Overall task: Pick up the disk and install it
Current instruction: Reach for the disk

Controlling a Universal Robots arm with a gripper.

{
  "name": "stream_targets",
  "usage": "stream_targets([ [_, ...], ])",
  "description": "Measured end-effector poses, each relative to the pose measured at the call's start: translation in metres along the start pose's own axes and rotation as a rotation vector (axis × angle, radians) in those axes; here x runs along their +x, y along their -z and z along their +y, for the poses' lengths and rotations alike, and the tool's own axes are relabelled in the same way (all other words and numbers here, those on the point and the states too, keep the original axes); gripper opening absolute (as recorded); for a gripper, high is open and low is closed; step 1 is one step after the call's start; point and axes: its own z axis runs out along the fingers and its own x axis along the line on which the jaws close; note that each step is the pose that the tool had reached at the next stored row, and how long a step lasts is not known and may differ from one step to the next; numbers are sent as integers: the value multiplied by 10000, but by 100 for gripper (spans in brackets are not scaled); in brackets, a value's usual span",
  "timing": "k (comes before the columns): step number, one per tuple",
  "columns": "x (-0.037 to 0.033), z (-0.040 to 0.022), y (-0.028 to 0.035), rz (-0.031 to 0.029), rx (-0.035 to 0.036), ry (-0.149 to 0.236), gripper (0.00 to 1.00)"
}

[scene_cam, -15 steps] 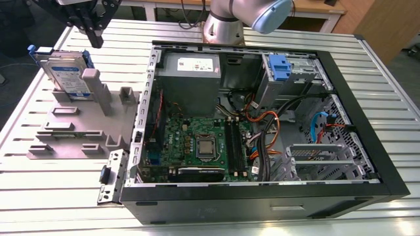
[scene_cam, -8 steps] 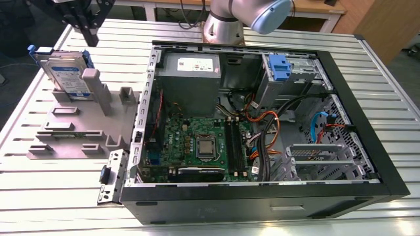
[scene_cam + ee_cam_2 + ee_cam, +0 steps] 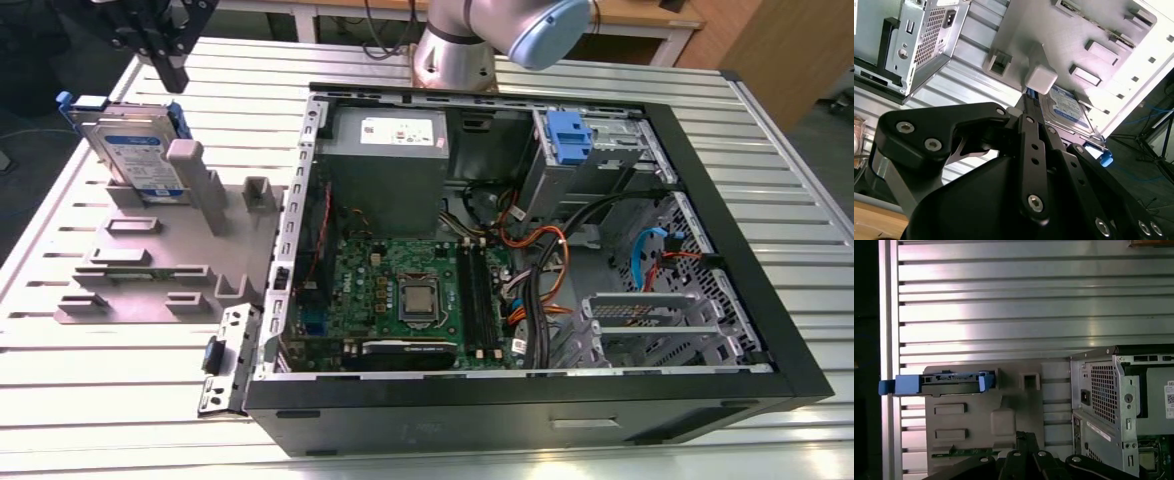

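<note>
The arm [image 3: 467,40] is cut off at the top edge of the exterior view, and so is the upper part of its gripper [image 3: 171,78]. In the second wrist view the gripper [image 3: 1025,100] and its black body cover only part of the disk [image 3: 1069,110], leaving much of its metal face, the label and a blue corner. In the exterior view the foot of the disk [image 3: 134,150] sits behind the posts of a grey holder [image 3: 147,270].

That holder lies flat on the slatted desk [image 3: 774,150], at the exterior view's left, and carries the disk upright on its edge in the far slot. Beside it stands an open computer case [image 3: 747,330]. Inside are a grey metal box [image 3: 387,150], a green board [image 3: 400,290], loose cables [image 3: 547,250] and a blue bracket [image 3: 567,135] in the far bay. What lies behind the bracket is too dark to make out.

The jaws look drawn together and hold nothing, though from these angles I would not swear there is no gap between them. They hang above the top edge of the disk, near it but apart. In the first wrist view the disk [image 3: 949,382] shows edge-on in its blue frame, with the holder [image 3: 979,415] spread between it and the gripper [image 3: 1025,436].
</note>
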Motion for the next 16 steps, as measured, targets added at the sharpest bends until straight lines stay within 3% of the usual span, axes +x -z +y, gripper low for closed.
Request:
stream_targets([
  [9,91,11,-4,0,0,0,11],
  [16,108,12,-5,0,0,0,11],
])
